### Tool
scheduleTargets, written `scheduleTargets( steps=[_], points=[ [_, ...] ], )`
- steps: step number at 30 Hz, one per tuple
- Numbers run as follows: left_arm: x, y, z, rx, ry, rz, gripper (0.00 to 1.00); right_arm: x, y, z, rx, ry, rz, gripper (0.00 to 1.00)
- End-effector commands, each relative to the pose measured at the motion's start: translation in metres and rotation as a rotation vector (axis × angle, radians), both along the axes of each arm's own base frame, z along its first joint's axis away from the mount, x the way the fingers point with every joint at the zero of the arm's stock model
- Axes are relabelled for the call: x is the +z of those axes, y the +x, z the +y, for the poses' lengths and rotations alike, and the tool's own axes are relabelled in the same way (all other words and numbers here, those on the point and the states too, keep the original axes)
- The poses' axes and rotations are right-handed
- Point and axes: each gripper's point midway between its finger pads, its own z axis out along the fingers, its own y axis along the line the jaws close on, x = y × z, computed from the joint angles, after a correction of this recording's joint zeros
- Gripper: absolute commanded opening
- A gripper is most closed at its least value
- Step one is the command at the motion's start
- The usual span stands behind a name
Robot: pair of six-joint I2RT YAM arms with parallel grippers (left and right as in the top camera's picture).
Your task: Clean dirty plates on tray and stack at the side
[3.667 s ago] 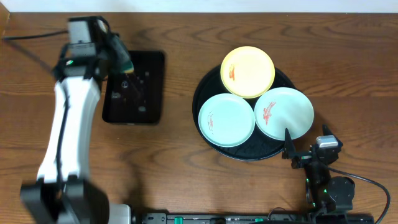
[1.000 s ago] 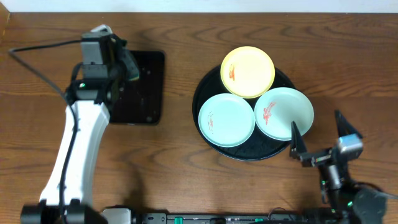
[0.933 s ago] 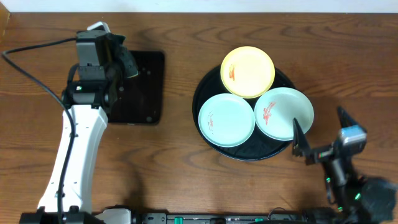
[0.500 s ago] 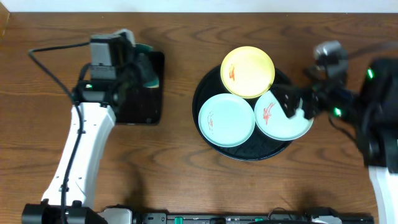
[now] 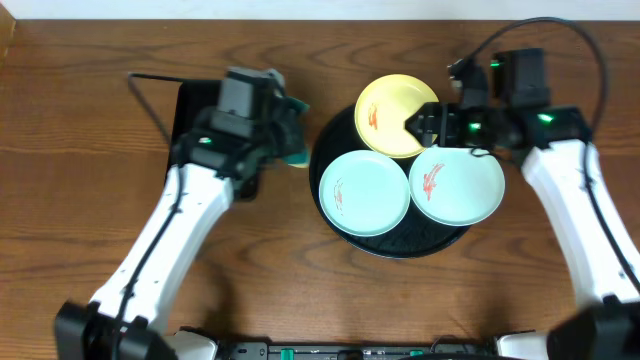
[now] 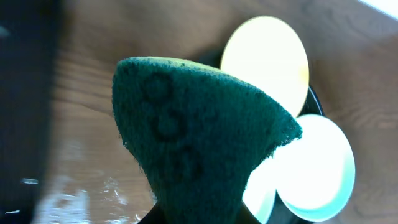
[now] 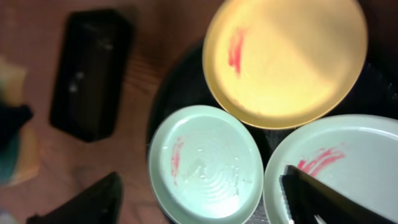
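Observation:
Three plates lie on the round black tray (image 5: 400, 250): a pale yellow plate (image 5: 398, 112) at the back, a mint plate (image 5: 364, 192) front left and a mint plate (image 5: 457, 185) front right, each with a red smear. My left gripper (image 5: 283, 135) is shut on a green sponge (image 5: 295, 152) just left of the tray's rim. The sponge (image 6: 193, 137) fills the middle of the left wrist view. My right gripper (image 5: 432, 128) is open and empty above the yellow plate's right edge. In the right wrist view its fingers (image 7: 199, 205) straddle the left mint plate (image 7: 205, 162); the yellow plate (image 7: 286, 56) is above.
A smaller rectangular black tray (image 5: 195, 115) lies at the left, mostly under my left arm; it also shows in the right wrist view (image 7: 90, 74). Bare wooden table surrounds the round tray (image 7: 171, 93).
My left arm has swung right with the sponge, from the rectangular tray to the round tray's left rim. My right arm has moved from the front right to above the tray's back.

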Motion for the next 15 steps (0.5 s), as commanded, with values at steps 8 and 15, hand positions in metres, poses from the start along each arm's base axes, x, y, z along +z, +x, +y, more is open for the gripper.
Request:
scheduleTargets(
  steps=[8, 15],
  points=[
    [-0.079, 0.005, -0.077, 0.036, -0.069, 0.179, 0.08, -0.067, 0.014, 0.015, 0.004, -0.108, 0.118, 0.89],
    [-0.117, -0.006, -0.102, -0.003, -0.040, 0.240, 0.08, -0.071, 0.020, 0.001, -0.033, -0.153, 0.113, 0.88]
  ],
)
